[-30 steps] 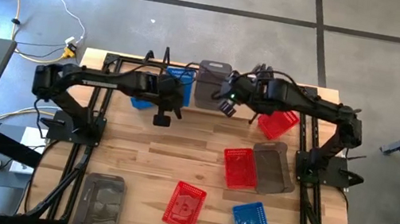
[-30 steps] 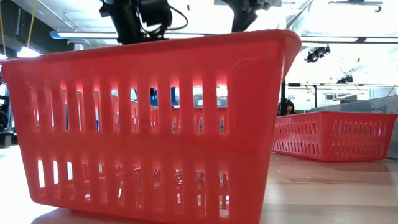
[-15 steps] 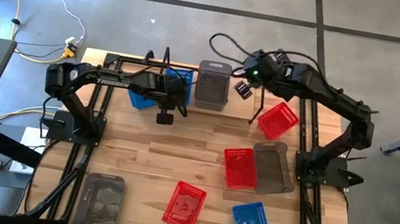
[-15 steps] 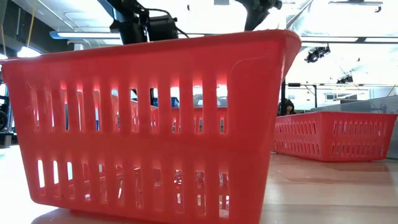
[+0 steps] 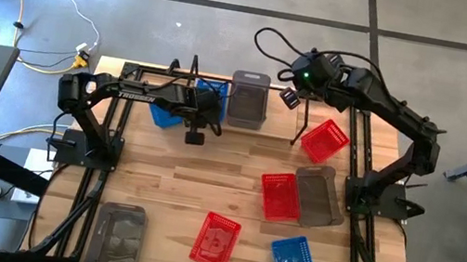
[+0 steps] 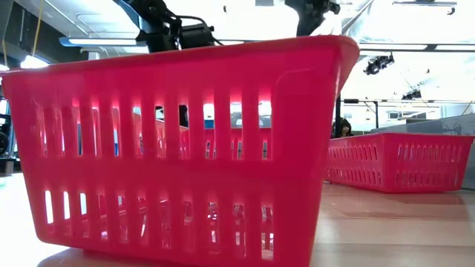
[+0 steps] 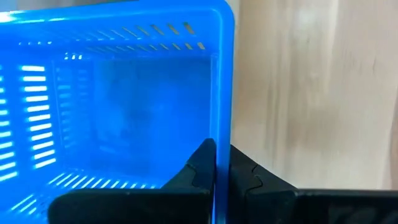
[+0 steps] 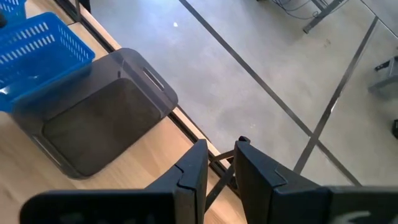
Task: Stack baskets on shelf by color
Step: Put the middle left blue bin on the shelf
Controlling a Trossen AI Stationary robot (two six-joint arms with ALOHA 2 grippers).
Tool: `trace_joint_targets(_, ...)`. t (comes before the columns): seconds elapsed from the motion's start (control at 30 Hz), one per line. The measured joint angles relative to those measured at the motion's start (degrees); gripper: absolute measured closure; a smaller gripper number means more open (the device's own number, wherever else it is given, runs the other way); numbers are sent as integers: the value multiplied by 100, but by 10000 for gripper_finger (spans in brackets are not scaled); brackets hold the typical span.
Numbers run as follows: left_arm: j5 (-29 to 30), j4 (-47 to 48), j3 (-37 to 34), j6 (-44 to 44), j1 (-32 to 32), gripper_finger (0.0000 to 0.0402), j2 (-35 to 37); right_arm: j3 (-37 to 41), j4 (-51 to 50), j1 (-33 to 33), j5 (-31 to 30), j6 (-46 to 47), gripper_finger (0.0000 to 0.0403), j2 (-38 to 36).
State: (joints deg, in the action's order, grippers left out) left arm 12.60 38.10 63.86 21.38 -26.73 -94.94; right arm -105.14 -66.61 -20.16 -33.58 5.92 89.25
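A: Wooden worktop [image 5: 160, 181], grey concrete floor round it. Baskets scattered: blue basket [image 5: 206, 98] and grey basket [image 5: 248, 99] side by side on the shelf [image 5: 261, 135] at the far edge. Others lie loose on the worktop: tilted red basket [image 5: 324, 140], a second red one [image 5: 279, 196] touching a grey one [image 5: 317, 195], and more near the front edge.

B: Left gripper [image 7: 222, 171]?

A: Fingers pinched on the thin side wall of the blue basket, one finger inside, one out. Basket sits on the shelf.

B: Right gripper [image 8: 219, 165]?

A: Raised by the grey basket at the far edge, fingers slightly apart, nothing between them.

B: Handling notes?

A: Judgement only: light, thin plastic, perforated walls probably flex; smooth, so may slip or swing in a pinch. Best hold looks like the rim at mid-wall, as the left gripper has it. They ought to nest easily if kept level.
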Motion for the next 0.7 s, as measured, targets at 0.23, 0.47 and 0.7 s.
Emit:
trace_joint_targets(0.23, 60, -15, 0, 24, -68, 401, 0, 0, 0, -13, 0, -103, 336, 0)
trace_joint_targets(0.47, -40, -32, 0, 270, -69, 370, 2, 0, 0, -13, 0, -104, 336, 0)
trace_joint_targets(0.7, -37, -36, 0, 280, -69, 337, 4, 0, 0, -13, 0, -106, 336, 0)
